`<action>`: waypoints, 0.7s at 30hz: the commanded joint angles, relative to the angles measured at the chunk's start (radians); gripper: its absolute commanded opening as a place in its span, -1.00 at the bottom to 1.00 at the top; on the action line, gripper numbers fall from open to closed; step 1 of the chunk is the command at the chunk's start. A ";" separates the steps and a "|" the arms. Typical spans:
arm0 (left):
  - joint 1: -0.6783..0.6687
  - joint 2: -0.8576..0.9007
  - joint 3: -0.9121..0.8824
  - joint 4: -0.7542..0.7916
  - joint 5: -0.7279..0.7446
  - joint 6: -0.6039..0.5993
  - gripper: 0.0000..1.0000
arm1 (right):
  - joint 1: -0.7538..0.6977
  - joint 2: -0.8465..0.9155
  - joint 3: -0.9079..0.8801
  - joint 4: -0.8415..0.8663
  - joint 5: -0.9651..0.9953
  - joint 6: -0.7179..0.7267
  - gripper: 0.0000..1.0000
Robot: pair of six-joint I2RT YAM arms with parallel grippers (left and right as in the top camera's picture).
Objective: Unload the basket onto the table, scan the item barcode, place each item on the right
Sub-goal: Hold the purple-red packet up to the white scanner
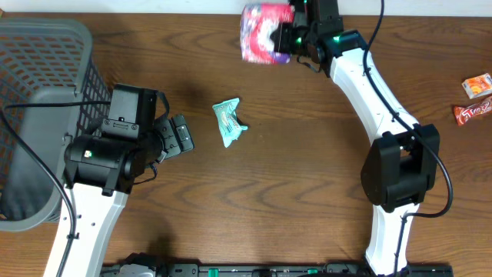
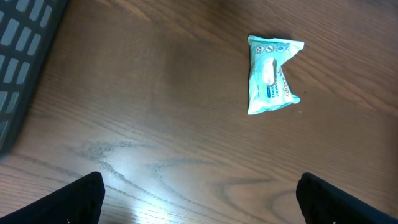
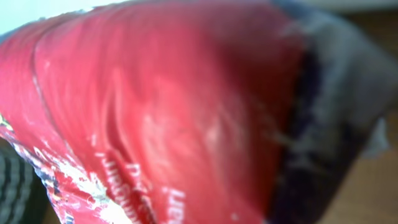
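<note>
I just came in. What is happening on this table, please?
The right gripper is shut on a red and purple bag near the far edge of the table; the bag fills its wrist camera. The left gripper hangs open, holding nothing, with a teal wipes packet lying just ahead of it. A grey basket stands at the left. An orange packet and a red-brown bar lie far right.
</note>
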 commanded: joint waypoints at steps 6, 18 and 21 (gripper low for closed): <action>0.004 0.002 -0.005 -0.005 -0.009 0.006 0.96 | 0.023 0.068 -0.006 0.214 0.135 0.168 -0.98; 0.004 0.002 -0.005 -0.005 -0.010 0.006 0.96 | -0.072 0.055 -0.005 0.208 0.142 0.163 -0.98; 0.004 0.002 -0.005 -0.005 -0.010 0.006 0.96 | -0.140 -0.008 -0.005 0.098 0.224 0.163 -0.98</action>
